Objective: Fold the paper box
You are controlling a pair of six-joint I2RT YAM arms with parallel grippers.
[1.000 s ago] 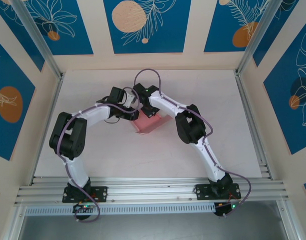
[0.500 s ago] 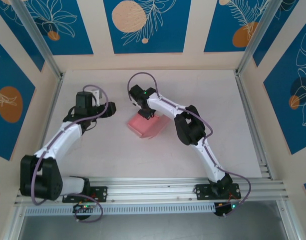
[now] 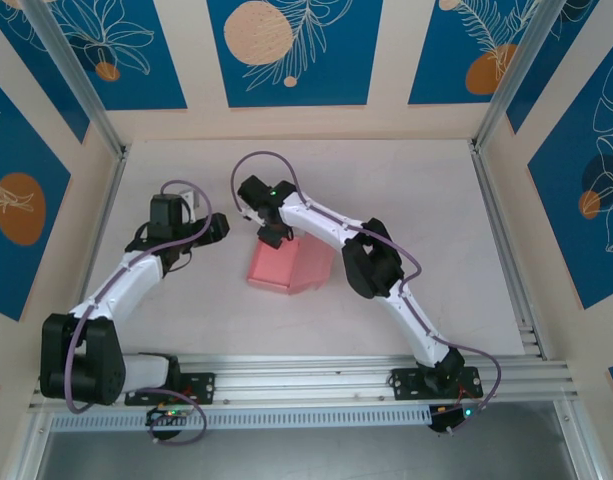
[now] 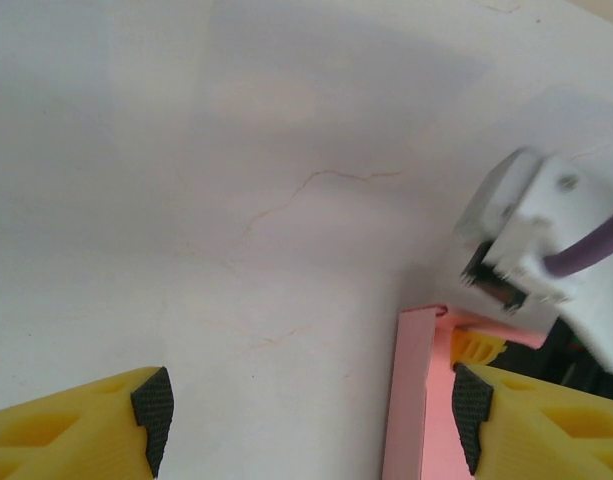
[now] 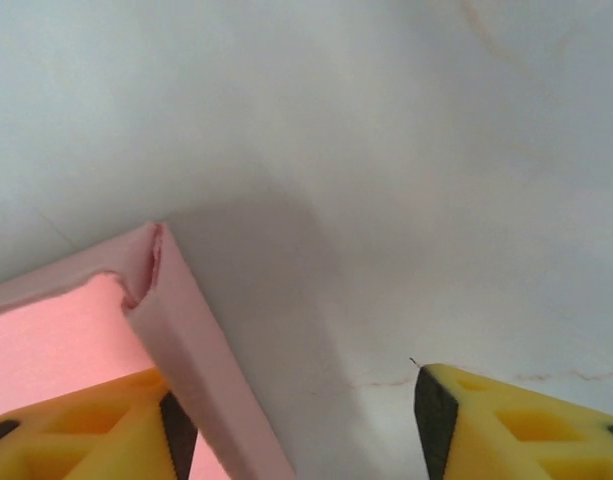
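The paper box [image 3: 286, 268] is a small pink open-topped box resting on the white table, just left of centre. My right gripper [image 3: 271, 238] hangs over its far edge. In the right wrist view this gripper [image 5: 304, 425] is open, and one pink side wall [image 5: 201, 350] runs right beside its left finger [image 5: 176, 435]. My left gripper [image 3: 219, 228] is a short way left of the box, apart from it. Its jaws [image 4: 311, 420] are open over bare table, and the box's wall [image 4: 411, 400] shows near its right finger [image 4: 471, 415].
The white table [image 3: 436, 220] is ringed by cream and blue patterned walls [image 3: 296, 50], with metal posts at the back corners. An aluminium rail [image 3: 306, 385] carrying both arm bases runs along the near edge. The right arm's wrist [image 4: 546, 240] shows in the left wrist view.
My left arm has pulled away to the left and let go of the box. My right gripper has opened and shifted left. The box now sits a little nearer and further left.
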